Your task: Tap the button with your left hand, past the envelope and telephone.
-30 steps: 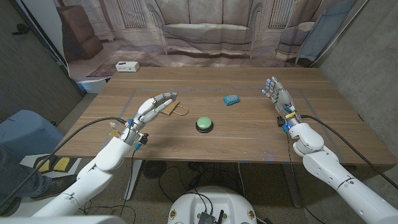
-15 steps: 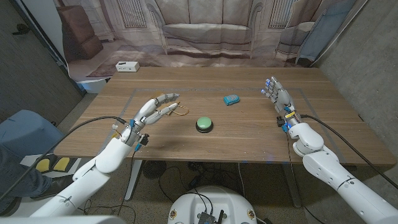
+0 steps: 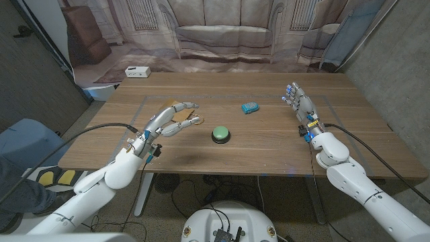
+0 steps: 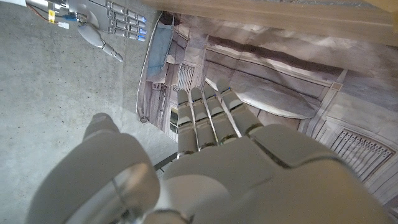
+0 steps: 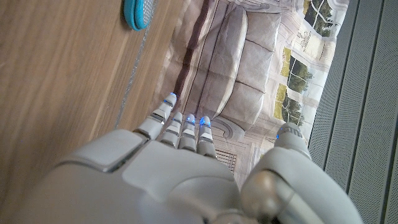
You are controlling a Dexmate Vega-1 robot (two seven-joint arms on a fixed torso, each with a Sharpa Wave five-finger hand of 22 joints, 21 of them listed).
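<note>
The green button [image 3: 220, 134] sits near the middle of the wooden desk [image 3: 269, 148], with the blue telephone [image 3: 250, 107] beyond it. The left hand [image 3: 166, 119] hangs above the desk beside the button, fingers extended and spread, holding nothing. It covers part of the brown envelope [image 3: 185, 117], of which a good deal and the string loop show. The right hand [image 3: 300, 104] waits well apart, fingers straight and empty.

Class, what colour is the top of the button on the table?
Green, on a dark base. The button shows best in the head view.
</note>
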